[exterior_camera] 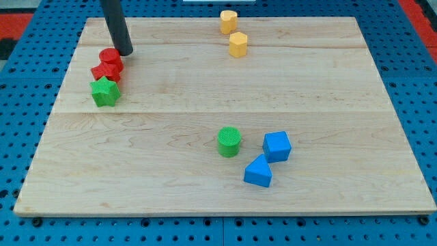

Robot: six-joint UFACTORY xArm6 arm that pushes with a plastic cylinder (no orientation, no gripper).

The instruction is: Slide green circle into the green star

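The green circle [229,141] stands on the wooden board [225,89], right of centre and toward the view's bottom. The green star [104,91] lies near the board's left edge, far to the circle's left and a little higher. My tip [125,52] is at the upper left, just right of and above the red circle [110,59], which touches a second red block [104,72]. That second red block touches the green star's top. My tip is far from the green circle.
Two yellow blocks [228,21] [237,44] sit near the top centre. A blue cube [276,146] lies just right of the green circle, and a blue triangular block [258,171] below and to its right. Blue pegboard surrounds the board.
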